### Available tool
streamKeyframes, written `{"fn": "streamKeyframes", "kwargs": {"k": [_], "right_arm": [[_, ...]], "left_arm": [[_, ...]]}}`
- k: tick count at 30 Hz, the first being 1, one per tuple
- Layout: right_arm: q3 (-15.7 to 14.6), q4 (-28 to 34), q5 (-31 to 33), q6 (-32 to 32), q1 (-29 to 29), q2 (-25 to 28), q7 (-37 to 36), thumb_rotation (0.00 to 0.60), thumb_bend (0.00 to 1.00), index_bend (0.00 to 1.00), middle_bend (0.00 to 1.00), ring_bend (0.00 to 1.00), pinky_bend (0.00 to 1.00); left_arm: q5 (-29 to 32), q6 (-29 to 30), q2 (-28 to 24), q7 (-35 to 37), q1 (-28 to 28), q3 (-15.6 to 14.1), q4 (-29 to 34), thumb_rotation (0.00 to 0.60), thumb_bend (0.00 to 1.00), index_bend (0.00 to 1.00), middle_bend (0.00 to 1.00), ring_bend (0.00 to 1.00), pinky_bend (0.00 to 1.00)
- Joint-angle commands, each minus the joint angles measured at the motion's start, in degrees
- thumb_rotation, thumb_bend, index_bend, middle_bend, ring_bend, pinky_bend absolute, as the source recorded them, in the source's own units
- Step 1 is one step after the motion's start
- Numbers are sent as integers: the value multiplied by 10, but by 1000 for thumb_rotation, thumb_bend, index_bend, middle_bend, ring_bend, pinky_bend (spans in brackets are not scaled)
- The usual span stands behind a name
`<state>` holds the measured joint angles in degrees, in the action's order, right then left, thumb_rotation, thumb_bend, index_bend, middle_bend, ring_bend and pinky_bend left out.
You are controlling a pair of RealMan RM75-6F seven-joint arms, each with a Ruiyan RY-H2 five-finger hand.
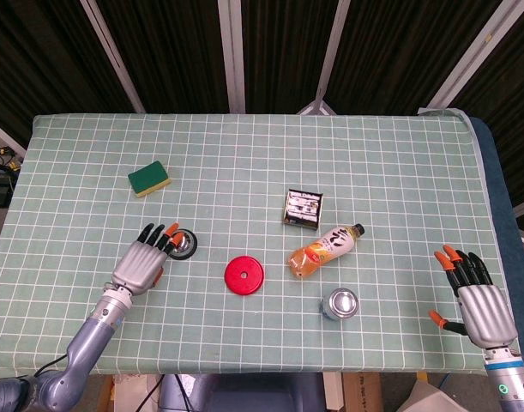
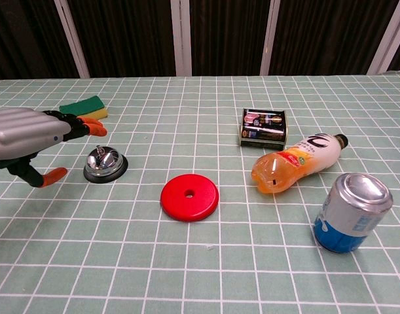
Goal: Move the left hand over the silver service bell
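Observation:
The silver service bell (image 1: 184,245) (image 2: 104,162) on its black base sits left of centre on the green checked table. My left hand (image 1: 145,261) (image 2: 33,139) hovers just left of it, palm down and fingers spread, holding nothing. Its orange fingertips (image 1: 170,232) reach the bell's near-left edge in the head view. The chest view shows the hand raised above the cloth, fingertips pointing over the bell. My right hand (image 1: 474,296) rests open at the table's front right corner, far from the bell; it appears only in the head view.
A red disc (image 1: 244,275) (image 2: 189,197) lies right of the bell. A green-and-yellow sponge (image 1: 149,178) (image 2: 82,106) sits behind it. Further right are a small dark box (image 1: 303,208), a lying orange drink bottle (image 1: 324,250) and a blue can (image 1: 340,303).

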<state>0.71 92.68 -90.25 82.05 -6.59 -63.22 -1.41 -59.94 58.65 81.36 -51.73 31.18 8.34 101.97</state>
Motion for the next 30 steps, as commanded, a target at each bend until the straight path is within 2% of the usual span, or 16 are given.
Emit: {"fn": "streamKeyframes", "kwargs": {"k": [1, 11, 23, 30], "right_arm": [[0, 0, 0, 0, 0, 0, 0, 600, 219, 0, 0, 0, 0], [0, 1, 0, -1, 0, 0, -1, 600, 220, 0, 0, 0, 0], [-1, 2, 0, 1, 1, 0, -2, 600, 219, 0, 0, 0, 0], [-2, 1, -3, 2, 1, 0, -3, 600, 219, 0, 0, 0, 0]], "left_arm": [[12, 6, 8, -6, 6, -4, -6, 600, 650, 0, 0, 0, 0], [28, 18, 12, 1, 16, -17, -19, 600, 651, 0, 0, 0, 0], [58, -12, 49, 13, 33, -45, -85, 600, 653, 0, 0, 0, 0], [33, 18, 37, 48, 31, -30, -67, 600, 644, 0, 0, 0, 0]]}}
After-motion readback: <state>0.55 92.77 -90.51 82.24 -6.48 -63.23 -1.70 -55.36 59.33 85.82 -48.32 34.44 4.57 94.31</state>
